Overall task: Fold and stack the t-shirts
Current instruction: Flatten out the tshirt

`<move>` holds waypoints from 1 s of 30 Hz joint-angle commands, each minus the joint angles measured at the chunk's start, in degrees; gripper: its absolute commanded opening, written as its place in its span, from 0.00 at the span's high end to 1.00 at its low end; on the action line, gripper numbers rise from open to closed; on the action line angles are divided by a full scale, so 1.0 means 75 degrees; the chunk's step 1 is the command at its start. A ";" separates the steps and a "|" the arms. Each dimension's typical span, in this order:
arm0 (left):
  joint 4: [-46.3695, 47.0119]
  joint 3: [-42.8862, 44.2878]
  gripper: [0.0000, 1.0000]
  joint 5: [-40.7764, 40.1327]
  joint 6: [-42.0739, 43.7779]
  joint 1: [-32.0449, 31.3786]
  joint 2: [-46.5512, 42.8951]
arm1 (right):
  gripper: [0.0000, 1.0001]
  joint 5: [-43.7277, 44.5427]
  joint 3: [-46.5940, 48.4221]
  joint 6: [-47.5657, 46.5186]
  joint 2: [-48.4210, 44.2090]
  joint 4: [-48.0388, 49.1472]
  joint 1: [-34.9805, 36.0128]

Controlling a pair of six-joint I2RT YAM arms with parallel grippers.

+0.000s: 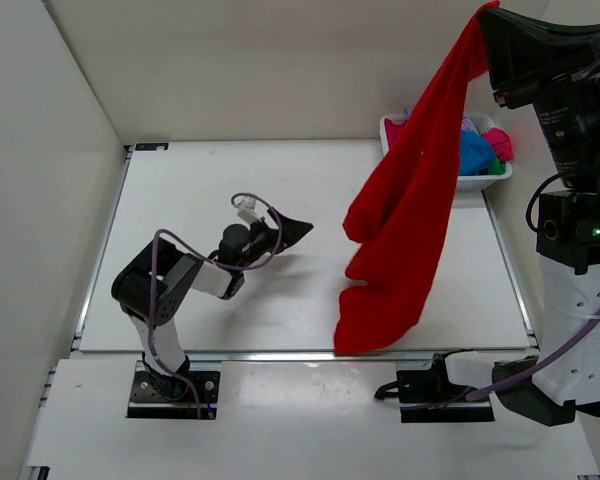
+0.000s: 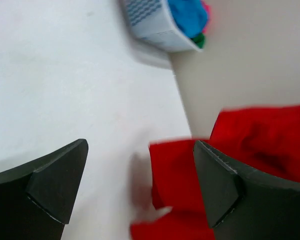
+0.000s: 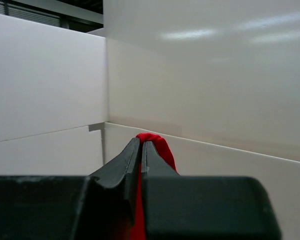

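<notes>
While the right claw clamps the red t-shirt dangling below it, left claw spread wide

Red t-shirt in clamped tool

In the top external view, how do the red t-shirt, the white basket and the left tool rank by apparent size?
1. red t-shirt, by far the largest, though it hangs raised, nearer the camera, which enlarges it.
2. white basket, partly hidden behind the shirt.
3. left tool.
</notes>
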 commanded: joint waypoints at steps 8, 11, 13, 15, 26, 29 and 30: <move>0.1759 0.0876 0.02 0.0918 -0.0738 -0.1141 0.1508 | 1.00 -0.0485 -0.0160 0.0619 -0.0183 0.0850 -0.0240; 0.1888 0.0899 0.01 0.1012 -0.0962 -0.1609 0.1754 | 1.00 -0.0473 -0.0265 0.0654 -0.0229 0.0872 -0.0287; 0.1573 0.1050 0.02 0.0977 -0.0904 -0.1868 0.1859 | 1.00 -0.0485 -0.0300 0.0689 -0.0160 0.0908 -0.0311; 0.1222 0.1343 0.01 0.0989 -0.0845 -0.2219 0.2000 | 1.00 -0.0508 -0.0324 0.0713 -0.0218 0.0873 -0.0322; 0.1125 0.2785 0.05 0.0509 -0.1864 -0.2537 0.3008 | 1.00 -0.0661 -0.0606 0.0865 -0.0346 0.1095 -0.0440; 0.1758 0.2470 0.47 0.0135 -0.2076 -0.2210 0.2857 | 1.00 -0.0533 -0.0641 0.0667 -0.0381 0.1002 -0.0381; 0.1933 0.2098 0.66 0.0075 -0.2041 -0.2139 0.2613 | 1.00 -0.0439 -0.0618 0.0550 -0.0393 0.0932 -0.0277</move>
